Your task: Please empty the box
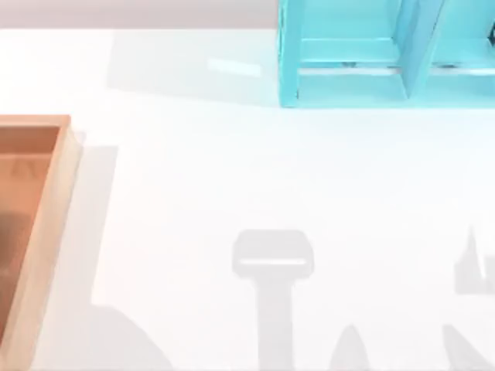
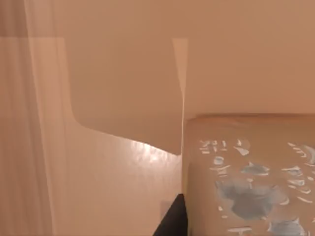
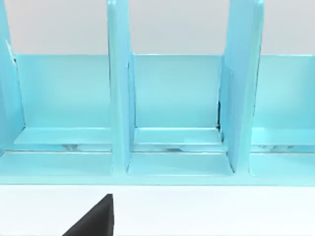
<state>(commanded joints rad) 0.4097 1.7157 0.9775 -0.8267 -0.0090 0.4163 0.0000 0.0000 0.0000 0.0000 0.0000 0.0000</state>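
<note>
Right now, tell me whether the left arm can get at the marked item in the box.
Probably yes. The left pincer sits low inside the box, right beside the tan item with blue-grey markings, and nothing stands between them. The right arm faces the turquoise shelf.

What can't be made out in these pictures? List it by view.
- Top view: the box is cut off by the left and bottom edges, so most of its floor is out of frame.
- Top view: the turquoise shelf unit is cut off by the top and right edges.
- Left wrist view: a tan printed object is very close and runs off the frame; what it is cannot be told.
</note>
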